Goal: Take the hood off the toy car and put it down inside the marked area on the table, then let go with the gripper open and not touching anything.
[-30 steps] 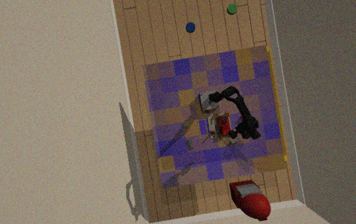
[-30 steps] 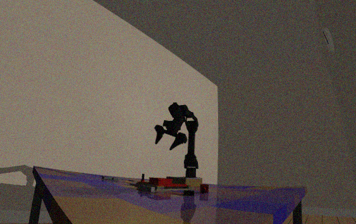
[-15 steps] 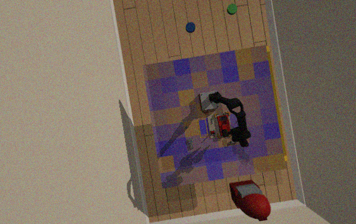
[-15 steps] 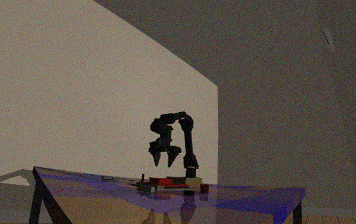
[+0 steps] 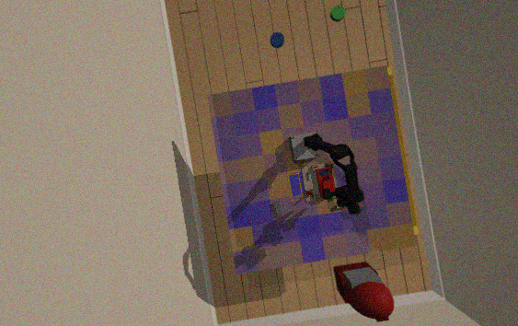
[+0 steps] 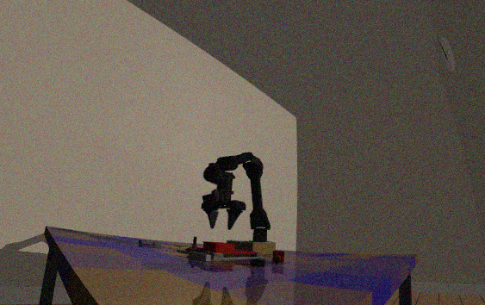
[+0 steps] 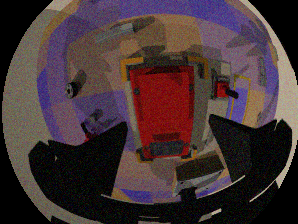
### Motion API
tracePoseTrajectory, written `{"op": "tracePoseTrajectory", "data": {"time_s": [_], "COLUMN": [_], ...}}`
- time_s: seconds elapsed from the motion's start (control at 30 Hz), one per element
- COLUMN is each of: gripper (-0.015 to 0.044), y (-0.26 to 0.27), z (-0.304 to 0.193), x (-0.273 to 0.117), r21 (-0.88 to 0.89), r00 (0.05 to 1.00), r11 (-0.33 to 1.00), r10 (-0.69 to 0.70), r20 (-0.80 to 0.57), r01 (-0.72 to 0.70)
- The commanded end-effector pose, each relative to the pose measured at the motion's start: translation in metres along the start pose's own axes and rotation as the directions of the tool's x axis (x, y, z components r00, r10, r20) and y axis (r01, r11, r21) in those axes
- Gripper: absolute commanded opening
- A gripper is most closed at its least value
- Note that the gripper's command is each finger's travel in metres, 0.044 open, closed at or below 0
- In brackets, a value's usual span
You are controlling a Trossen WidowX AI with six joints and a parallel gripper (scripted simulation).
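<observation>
Early stage of the task: the hand [image 6: 223, 220], fingers spread wide and holding nothing, hangs above the toy car [image 6: 226, 251] on the table [image 6: 359, 269], whose red hood [image 7: 161, 106] appears in place on the car, so grasping, removal and placement remain
</observation>
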State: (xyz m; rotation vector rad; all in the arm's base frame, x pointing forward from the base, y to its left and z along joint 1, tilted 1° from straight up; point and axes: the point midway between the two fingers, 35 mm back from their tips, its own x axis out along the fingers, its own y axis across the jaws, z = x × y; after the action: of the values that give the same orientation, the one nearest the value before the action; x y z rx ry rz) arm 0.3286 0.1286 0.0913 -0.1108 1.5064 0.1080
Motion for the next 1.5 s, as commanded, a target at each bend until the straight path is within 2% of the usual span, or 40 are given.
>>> {"op": "tracePoseTrajectory", "data": {"time_s": [0.0,1.47], "gripper": [0.0440,0.0440], "y": [0.000,-0.001], "z": [-0.002,-0.001], "x": [0.007,0.045], "r21": [0.006,0.006], "r00": [1.000,1.000], "r11": [1.000,1.000], "r10": [0.001,0.000], "r20": [-0.012,-0.012], "r01": [0.000,0.000]}}
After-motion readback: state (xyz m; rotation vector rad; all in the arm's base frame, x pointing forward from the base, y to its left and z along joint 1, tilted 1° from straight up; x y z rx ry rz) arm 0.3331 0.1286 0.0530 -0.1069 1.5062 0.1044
